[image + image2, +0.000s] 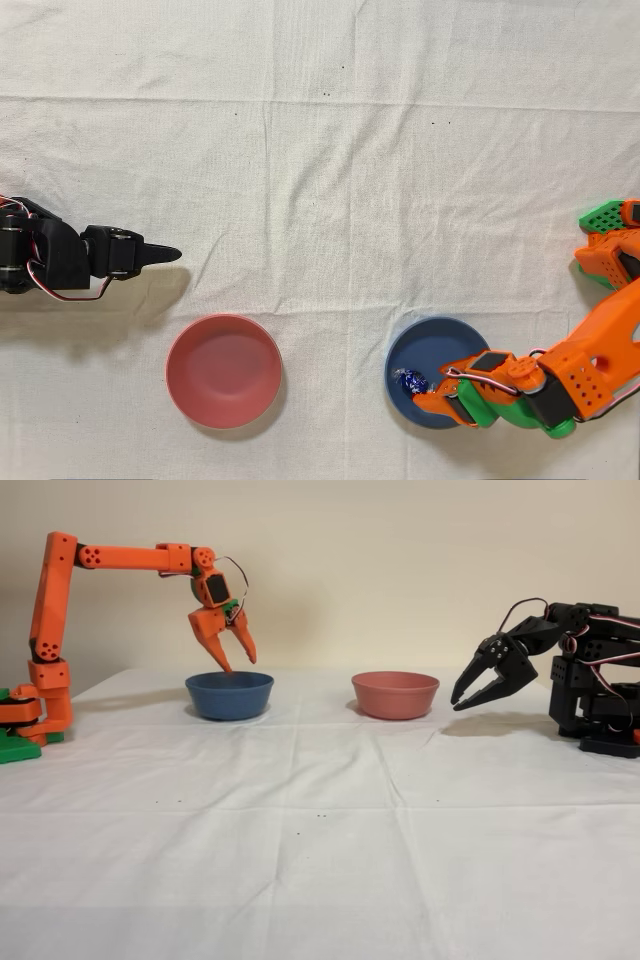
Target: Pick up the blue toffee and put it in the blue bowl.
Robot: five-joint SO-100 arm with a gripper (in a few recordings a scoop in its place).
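Orange arm reaching from the right edge of the overhead view, bent toward the blue bowl (440, 345), end effector (432, 392) hanging over the bowl's lower right part. In the fixed view, end effector (233, 658) poised just above the blue bowl (229, 696), fingers pointing down, spread apart at the tips, nothing between them. Blue toffee (411, 380) lying inside the blue bowl, toward its lower left side in the overhead view, shiny foil catching light, just beside the orange fingertips; contact between candy and fingers impossible to tell from above. Candy hidden below the bowl's rim in the fixed view. Red-pink bowl (223, 371) sitting well apart from the blue bowl, to its left in the overhead view and to its right in the fixed view (395, 695). Both bowls resting upright on the counter's creased white cloth (320, 150), toward the far side in the fixed view. Idle black arm (60, 262) at the left edge of the overhead view, at the right in the fixed view, near the red-pink bowl but not touching it. A few tiny dark specks scattered on the cloth.
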